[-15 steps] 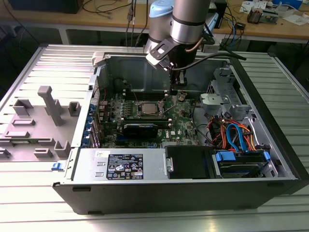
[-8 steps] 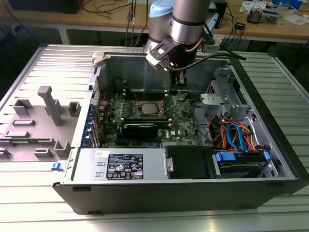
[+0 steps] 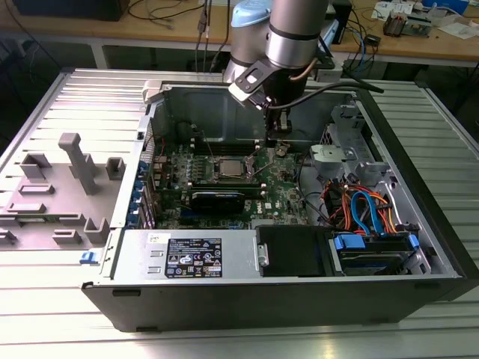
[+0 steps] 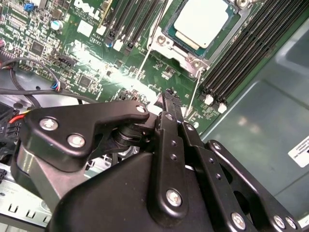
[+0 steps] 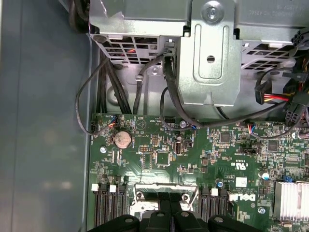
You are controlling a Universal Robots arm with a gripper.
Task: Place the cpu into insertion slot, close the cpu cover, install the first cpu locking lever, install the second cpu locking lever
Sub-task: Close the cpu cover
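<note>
One ribbed metal table [image 3: 224, 345] is seen bearing an open computer case [image 3: 247, 303], with a grey plastic fixture [image 3: 63, 183] laid beside it at the exterior view's left. Over the case the arm [image 3: 296, 34] is held upright. Its gripper [image 3: 277, 133] is hung above the green motherboard [image 3: 281, 187], near the insertion slot and toward the exterior view's right of it.

In the second wrist view the gripper [image 4: 169, 96] is shown with its fingers drawn together and nothing caught between them. In the first wrist view its black fingertips [image 5: 159, 221] are seen against the rim of the insertion slot [image 5: 164, 186].

Long black memory slots [image 4: 241, 48] are ranged on both sides of the socket. The cpu cover [image 4: 179, 52] is laid flat as a silver frame around the cpu [image 4: 200, 19], which is seated in the slot with its pale metal top exposed through the window.

A thin wire lever [image 4: 194, 92] is seen running out from a socket corner; whether it is latched cannot be told. A round coin battery [image 5: 122, 139] is mounted further off on the board.
</note>
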